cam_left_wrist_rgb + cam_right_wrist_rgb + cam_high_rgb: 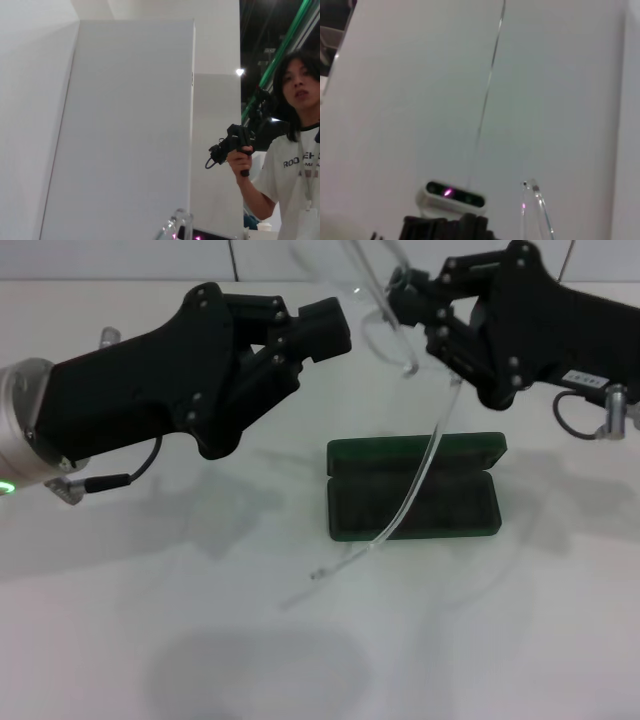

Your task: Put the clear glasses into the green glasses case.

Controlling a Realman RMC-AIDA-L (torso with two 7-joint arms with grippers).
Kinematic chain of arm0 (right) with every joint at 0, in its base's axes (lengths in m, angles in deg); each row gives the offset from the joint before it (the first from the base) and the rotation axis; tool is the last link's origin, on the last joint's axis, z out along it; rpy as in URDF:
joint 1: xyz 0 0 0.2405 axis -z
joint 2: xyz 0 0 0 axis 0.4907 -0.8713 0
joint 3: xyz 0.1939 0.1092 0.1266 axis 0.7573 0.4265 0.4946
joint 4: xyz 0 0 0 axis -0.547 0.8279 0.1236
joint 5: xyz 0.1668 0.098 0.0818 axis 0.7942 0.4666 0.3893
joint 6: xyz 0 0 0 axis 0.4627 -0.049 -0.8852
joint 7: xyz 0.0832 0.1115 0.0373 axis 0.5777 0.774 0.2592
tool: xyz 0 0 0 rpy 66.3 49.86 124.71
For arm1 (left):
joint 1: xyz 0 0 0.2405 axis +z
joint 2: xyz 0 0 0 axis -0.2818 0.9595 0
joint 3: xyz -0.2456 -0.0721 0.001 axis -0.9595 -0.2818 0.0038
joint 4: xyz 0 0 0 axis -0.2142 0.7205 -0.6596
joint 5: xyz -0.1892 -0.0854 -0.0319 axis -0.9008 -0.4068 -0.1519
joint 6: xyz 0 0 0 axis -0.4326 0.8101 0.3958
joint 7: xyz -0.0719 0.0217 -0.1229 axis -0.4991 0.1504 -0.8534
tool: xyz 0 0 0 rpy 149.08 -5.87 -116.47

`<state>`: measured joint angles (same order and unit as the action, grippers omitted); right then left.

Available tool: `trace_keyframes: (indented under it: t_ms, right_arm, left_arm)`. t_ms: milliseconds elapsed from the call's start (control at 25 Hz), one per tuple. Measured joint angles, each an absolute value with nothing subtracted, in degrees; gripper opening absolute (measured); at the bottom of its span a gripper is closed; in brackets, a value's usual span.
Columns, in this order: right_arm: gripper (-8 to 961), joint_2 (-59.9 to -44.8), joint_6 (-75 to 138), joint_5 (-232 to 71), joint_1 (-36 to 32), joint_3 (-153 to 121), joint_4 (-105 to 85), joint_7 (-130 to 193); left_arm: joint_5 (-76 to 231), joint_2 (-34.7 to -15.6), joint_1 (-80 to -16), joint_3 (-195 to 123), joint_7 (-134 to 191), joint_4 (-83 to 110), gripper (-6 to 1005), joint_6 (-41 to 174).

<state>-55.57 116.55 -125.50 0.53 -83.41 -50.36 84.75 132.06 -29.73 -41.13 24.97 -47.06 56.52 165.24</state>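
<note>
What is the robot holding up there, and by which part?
The right gripper holds the clear glasses by the front frame, above the open green glasses case. The left gripper holds nothing.

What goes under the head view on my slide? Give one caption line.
Right gripper holds the clear glasses above the open green glasses case; left gripper alongside.

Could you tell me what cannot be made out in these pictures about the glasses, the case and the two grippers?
- Clear glasses: head view, the front runs off the top edge and nearly vanishes against white; lens outline unclear.
- Right gripper: head view, at the glasses; the actual contact cannot be made out.
- Left gripper: head view, finger gap indistinct.
- Green glasses case: open; lid lettering too small.
- Wrist views: both face away; case absent.
</note>
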Motion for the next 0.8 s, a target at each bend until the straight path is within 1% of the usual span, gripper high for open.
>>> trace_keyframes:
  t_ms: [240,440,600,800]
  right_arm:
    - [70,-55.44,116.73,-120.20,3.49,-83.30,-50.54,80.51]
    - [70,-55.45,119.52,-116.88,5.70,-80.71,-50.42,78.79]
    - [70,-55.50,122.79,-113.94,6.18,-79.33,-48.74,78.20]
    - [70,-55.54,126.96,-108.93,6.12,-79.04,-46.55,77.67]
  left_arm:
    - [130.58,-29.29,-40.96,24.77,-47.92,56.64,44,166.08]
    - [130.09,-27.47,-40.53,24.64,-48.62,55.73,44,166.70]
    - [131.76,-26.48,-40.36,24.49,-48.26,52.71,44,166.67]
    - [135.87,-26.65,-39.94,24.30,-48.22,51.87,44,166.75]
